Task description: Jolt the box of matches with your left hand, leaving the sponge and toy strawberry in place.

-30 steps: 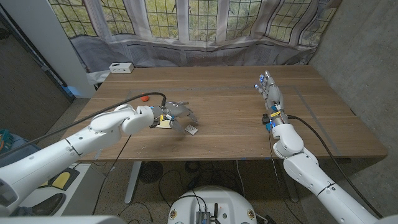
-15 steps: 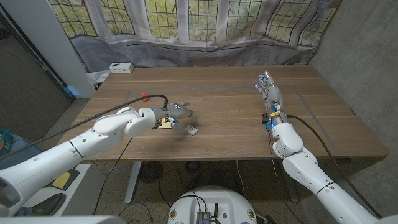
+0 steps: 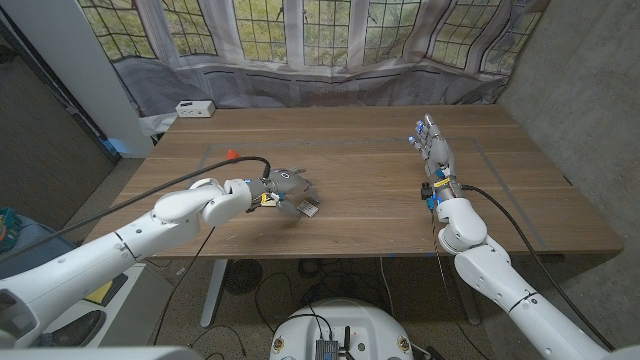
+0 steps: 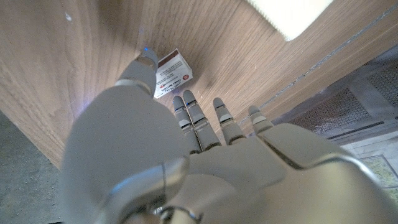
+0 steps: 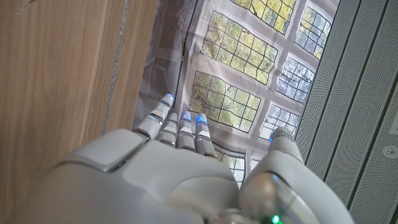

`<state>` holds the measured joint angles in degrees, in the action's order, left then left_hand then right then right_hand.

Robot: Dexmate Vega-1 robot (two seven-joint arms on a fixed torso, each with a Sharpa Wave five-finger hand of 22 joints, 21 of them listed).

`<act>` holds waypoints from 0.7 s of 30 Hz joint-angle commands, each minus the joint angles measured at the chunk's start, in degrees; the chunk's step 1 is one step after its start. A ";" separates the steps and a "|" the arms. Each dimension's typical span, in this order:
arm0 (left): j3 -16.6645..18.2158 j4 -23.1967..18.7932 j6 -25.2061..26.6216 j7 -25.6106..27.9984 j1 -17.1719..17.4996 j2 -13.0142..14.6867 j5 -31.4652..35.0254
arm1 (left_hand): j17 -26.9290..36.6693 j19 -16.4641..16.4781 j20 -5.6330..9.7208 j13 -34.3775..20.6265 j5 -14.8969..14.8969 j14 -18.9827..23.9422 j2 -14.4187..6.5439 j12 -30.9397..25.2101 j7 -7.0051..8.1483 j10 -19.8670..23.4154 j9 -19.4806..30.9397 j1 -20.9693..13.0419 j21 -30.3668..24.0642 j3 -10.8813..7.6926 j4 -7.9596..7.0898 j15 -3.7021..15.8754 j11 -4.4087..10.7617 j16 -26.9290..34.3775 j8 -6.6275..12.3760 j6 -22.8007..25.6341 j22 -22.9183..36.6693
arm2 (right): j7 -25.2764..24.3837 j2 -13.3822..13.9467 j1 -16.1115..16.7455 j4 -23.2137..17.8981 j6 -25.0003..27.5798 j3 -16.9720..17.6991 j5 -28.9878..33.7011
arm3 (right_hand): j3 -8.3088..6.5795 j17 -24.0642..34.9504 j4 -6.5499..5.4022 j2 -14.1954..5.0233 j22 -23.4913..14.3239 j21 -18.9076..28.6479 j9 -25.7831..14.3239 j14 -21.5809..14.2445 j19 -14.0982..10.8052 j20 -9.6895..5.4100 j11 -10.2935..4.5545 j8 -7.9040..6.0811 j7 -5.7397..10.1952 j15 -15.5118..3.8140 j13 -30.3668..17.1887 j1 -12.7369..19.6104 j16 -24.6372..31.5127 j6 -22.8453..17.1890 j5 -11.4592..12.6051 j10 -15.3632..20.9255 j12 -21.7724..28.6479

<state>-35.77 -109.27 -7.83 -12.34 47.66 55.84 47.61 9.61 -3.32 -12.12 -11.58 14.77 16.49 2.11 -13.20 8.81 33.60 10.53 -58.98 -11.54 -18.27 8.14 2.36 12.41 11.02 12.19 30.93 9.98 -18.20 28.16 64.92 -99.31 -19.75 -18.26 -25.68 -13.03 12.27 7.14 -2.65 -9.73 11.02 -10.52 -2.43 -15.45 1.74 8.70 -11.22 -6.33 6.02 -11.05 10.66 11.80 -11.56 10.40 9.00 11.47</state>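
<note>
The small matchbox (image 3: 311, 209) with a red-and-white label lies on the wooden table (image 3: 370, 190) near its front edge. My left hand (image 3: 285, 187) hovers right beside it with fingers spread and holds nothing. In the left wrist view the thumb tip (image 4: 147, 58) sits at the matchbox (image 4: 171, 74) edge; whether they touch is unclear. A pale sponge (image 4: 290, 15) lies further out, mostly hidden under my hand in the head view. The red toy strawberry (image 3: 232, 155) sits to the left, behind my forearm. My right hand (image 3: 436, 152) hovers well above the table at the right, fingers straight.
A white box (image 3: 194, 108) rests on the table's back left corner. A black cable (image 3: 215, 176) runs along my left arm. Curtained windows (image 3: 300, 40) stand behind the table.
My left hand and forearm have crept slightly to the right toward the matchbox, uncovering the strawberry more. The matchbox has barely shifted. The right hand has stayed still.
</note>
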 commanded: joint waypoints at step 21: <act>-2.10 2.29 2.23 -2.27 -0.74 -1.72 -2.57 | 0.07 3.31 -0.09 -0.13 -2.96 4.93 -3.19 -2.21 -0.99 13.11 0.24 -3.81 0.03 0.18 0.65 3.97 -0.21 0.47 2.02 14.56 0.07 | -0.34 -0.32 -0.07 0.06 0.22 -0.19 -0.27 | 0.18 0.13 0.11 -0.30 -0.20 -0.01 -0.18 -0.02 0.23 0.24 0.09 0.00 0.40 0.49 -0.20 0.00 0.22 -0.21 0.17 0.27 0.21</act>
<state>-37.74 -107.06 -7.18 -13.54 46.62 54.31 46.31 9.62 -0.61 -11.94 -11.46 12.18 20.59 -1.08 -15.00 8.19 45.08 10.45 -62.14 -11.54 -18.18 8.54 2.35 12.06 11.24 13.75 43.67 9.97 -18.49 28.23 65.06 -99.68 -19.29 -18.27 -25.87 -13.03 12.27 7.13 -2.65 -9.73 11.02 -10.52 -2.43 -15.45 1.75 8.71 -11.22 -6.33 6.02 -11.05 10.66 11.80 -11.55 10.40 9.00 11.47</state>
